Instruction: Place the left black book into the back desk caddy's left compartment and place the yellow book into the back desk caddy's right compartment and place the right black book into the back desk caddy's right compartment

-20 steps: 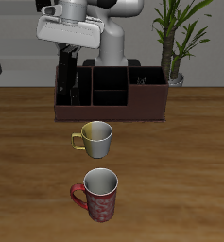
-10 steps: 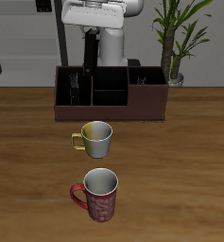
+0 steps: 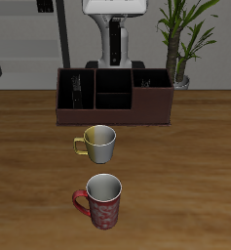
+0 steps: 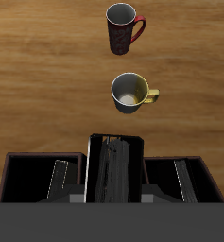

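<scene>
My gripper (image 3: 113, 23) is shut on a thin black book (image 3: 114, 49) that hangs upright from it, above the middle of the back desk caddy (image 3: 112, 115) and clear of its rim. The wrist view looks down the held book (image 4: 115, 165), between my fingers (image 4: 78, 198), onto the caddy (image 4: 19, 165). One end section (image 3: 76, 90) holds a thin dark book (image 4: 184, 178). The opposite end section (image 3: 152, 80) also holds a thin book (image 4: 59, 178). Neither book's colour is clear, so I cannot pick out the yellow book.
A pale yellow-handled mug (image 3: 99, 144) stands in front of the caddy, and a red patterned mug (image 3: 103, 201) stands nearer the table's front edge. A potted plant (image 3: 185, 39) stands behind the caddy's far end. The robot's base (image 3: 117, 49) is right behind the caddy.
The gripper has carried the black book up and sideways, from just over one end section of the caddy to above its middle. Mugs and caddy have not moved.
</scene>
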Robot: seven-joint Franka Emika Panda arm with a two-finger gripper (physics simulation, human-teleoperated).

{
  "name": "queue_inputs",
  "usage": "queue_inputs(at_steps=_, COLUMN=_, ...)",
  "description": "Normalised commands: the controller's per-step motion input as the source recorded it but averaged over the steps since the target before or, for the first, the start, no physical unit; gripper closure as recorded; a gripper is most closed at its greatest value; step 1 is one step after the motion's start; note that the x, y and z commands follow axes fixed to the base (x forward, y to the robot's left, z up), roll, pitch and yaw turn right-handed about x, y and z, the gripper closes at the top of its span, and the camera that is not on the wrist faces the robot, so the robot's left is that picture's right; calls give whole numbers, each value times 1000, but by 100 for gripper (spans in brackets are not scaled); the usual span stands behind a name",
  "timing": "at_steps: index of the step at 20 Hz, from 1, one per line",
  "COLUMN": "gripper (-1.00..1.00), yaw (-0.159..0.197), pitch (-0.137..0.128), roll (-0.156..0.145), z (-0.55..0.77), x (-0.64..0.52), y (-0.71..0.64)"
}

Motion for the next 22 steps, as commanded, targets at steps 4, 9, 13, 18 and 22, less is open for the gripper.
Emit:
queue_inputs(at_steps=4, gripper=100, yaw=-7, pitch=45, roll=21, z=-45, x=-138, y=525)
queue_inputs(at_steps=9, gripper=100, yaw=-29, pitch=36, roll=26, z=-14, x=-133, y=432)
queue_inputs(at_steps=13, gripper=100, yaw=-10, pitch=10, roll=28, z=59, x=-74, y=322)
queue_inputs(at_steps=18, gripper=100, yaw=-45, pitch=44, roll=40, z=-3, x=-18, y=264)
queue_inputs(at_steps=22, gripper=100, yaw=-2, pitch=-14, roll=27, z=-88, x=-14, y=211)
